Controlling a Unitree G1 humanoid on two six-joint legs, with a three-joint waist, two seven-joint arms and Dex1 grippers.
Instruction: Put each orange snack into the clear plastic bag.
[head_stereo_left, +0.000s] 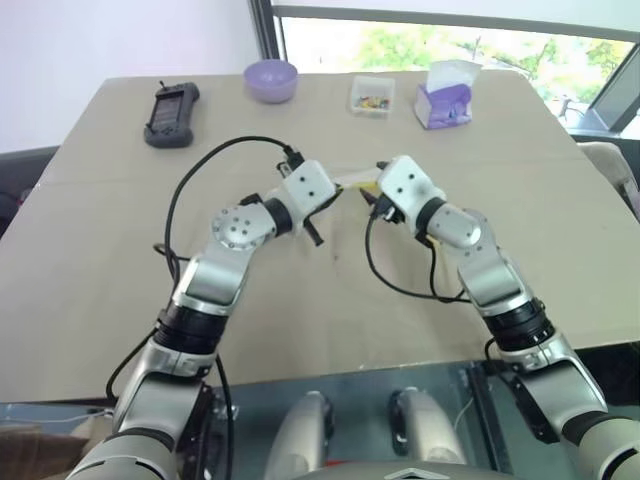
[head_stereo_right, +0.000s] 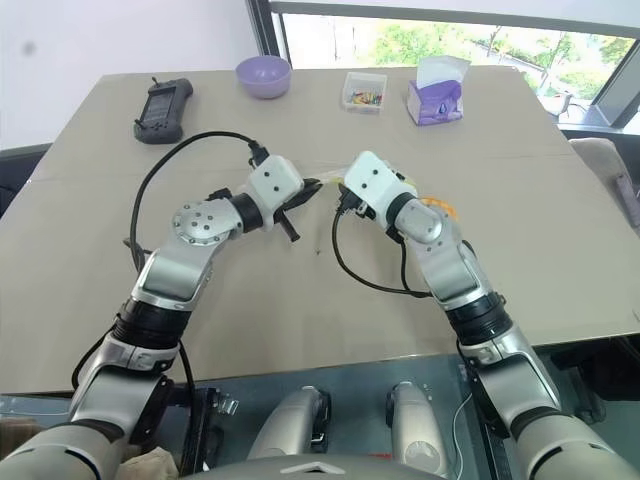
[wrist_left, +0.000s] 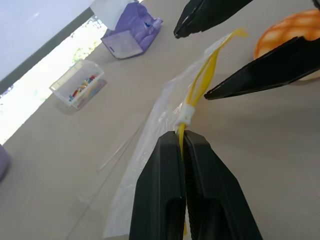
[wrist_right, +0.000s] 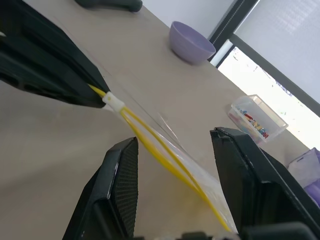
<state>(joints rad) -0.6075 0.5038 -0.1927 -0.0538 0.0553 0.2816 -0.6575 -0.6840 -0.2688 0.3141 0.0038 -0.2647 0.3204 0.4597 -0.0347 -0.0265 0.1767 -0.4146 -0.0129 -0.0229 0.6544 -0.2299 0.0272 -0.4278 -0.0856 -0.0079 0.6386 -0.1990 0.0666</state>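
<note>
A: Where is the clear plastic bag (wrist_left: 150, 145)?
B: Just above the table (head_stereo_left: 100, 270), between the two grippers. The left gripper (wrist_left: 184, 142) pinches its yellow seal strip (wrist_right: 160, 150) — fingers pressed tight together.
A: And the right gripper (wrist_right: 172, 165)?
B: Its fingers are spread, one on each side of the strip, not touching it.
A: The orange snack (wrist_left: 290, 30)?
B: On the table, just beside the bag — behind the right gripper.

Bright daylight from the window (head_stereo_left: 450, 40) blows out its panes; wrist views blur up close.
</note>
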